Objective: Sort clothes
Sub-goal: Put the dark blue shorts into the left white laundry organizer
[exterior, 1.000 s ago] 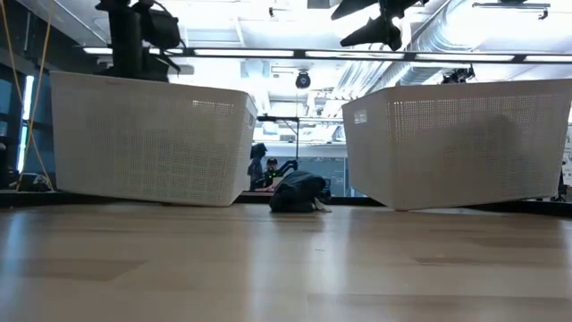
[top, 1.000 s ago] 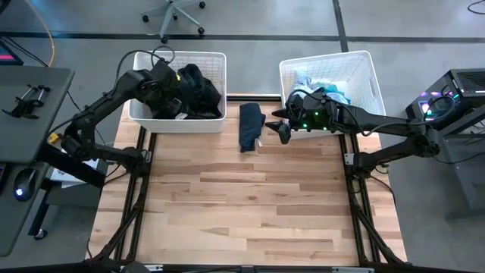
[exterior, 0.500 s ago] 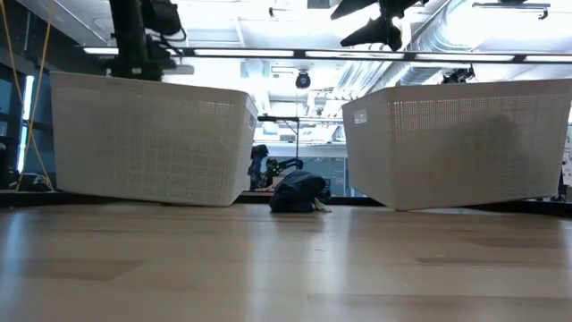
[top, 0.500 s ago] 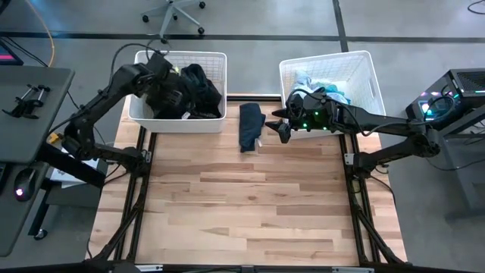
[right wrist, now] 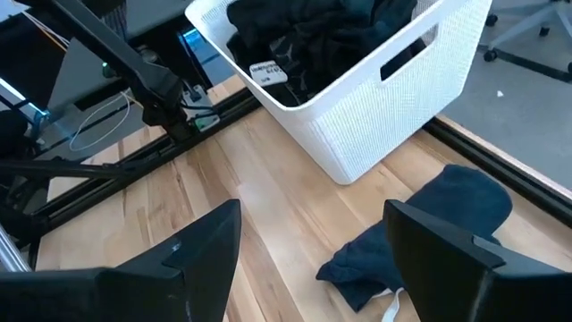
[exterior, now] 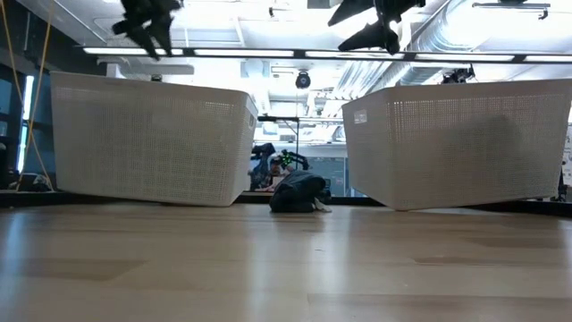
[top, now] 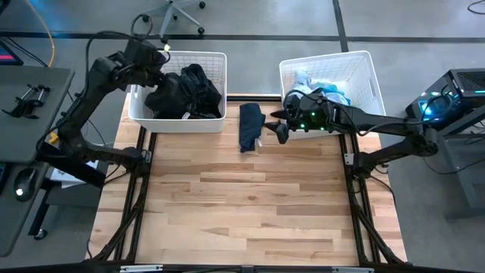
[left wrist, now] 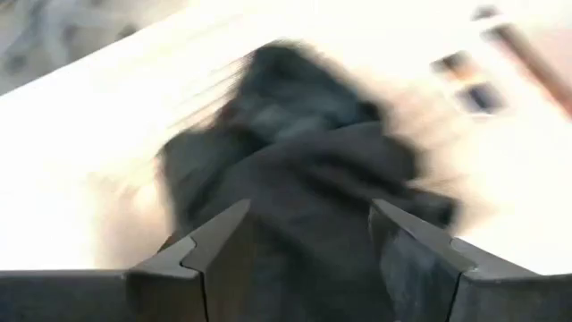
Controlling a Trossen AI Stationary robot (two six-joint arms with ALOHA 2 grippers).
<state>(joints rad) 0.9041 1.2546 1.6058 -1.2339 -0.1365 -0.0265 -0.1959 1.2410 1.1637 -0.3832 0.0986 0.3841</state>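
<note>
A navy garment (top: 251, 126) lies crumpled on the table (top: 250, 205) between two white baskets (top: 214, 64). Dark clothes (top: 187, 92) fill the left one; pale ones (top: 326, 86) show half hidden in the right. The left gripper (top: 161, 54) hangs empty above its blurred heap, fingers apart; the right gripper (top: 277, 126) is spread wide beside the garment.

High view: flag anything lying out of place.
One navy garment lies crumpled on the table between the left basket, which holds dark clothes, and the right basket, which holds light clothes. It is in neither. Nothing else stands out.
</note>
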